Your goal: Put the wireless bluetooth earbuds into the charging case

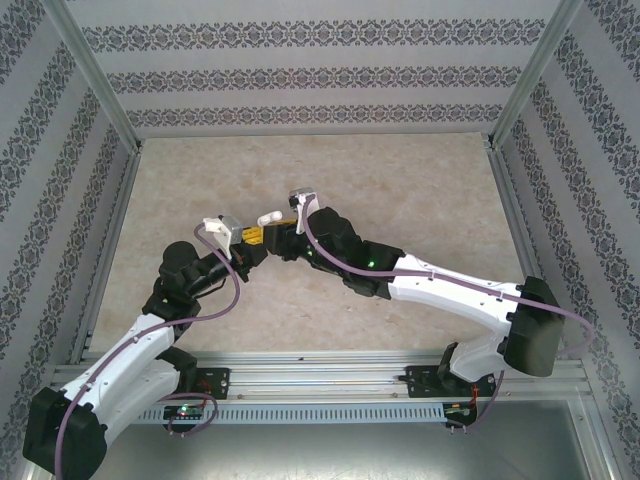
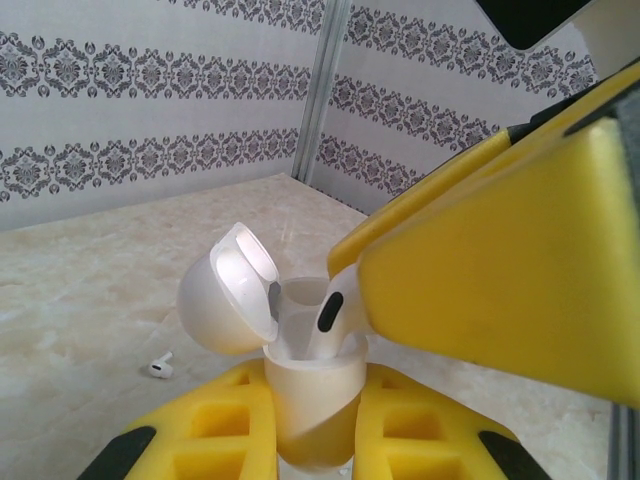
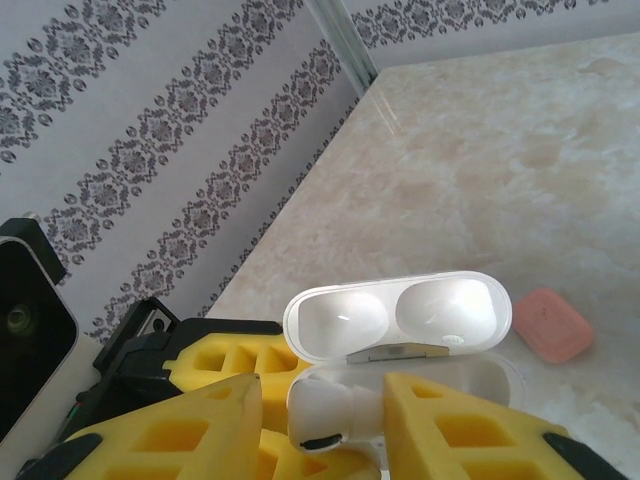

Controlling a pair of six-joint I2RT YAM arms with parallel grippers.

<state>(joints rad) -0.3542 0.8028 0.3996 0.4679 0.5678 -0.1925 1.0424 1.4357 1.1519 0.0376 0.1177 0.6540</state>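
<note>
The white charging case (image 2: 310, 400) stands upright, its lid (image 2: 225, 290) swung open, and my left gripper (image 2: 312, 440) is shut on its body. One white earbud (image 2: 330, 315) stands stem-down in a slot of the case. My right gripper (image 3: 325, 392) straddles that earbud (image 3: 325, 415): its right finger (image 3: 450, 430) is against the earbud and a small gap shows at the left finger, so the jaws are open. Another white earbud (image 2: 160, 366) lies loose on the table, left of the case. In the top view both grippers meet at the case (image 1: 268, 218) in mid-table.
A coral-red rounded case (image 3: 552, 325) lies shut on the marble tabletop (image 3: 480, 150) just beyond the white case. Patterned walls and metal frame posts (image 2: 322, 90) enclose the table on three sides.
</note>
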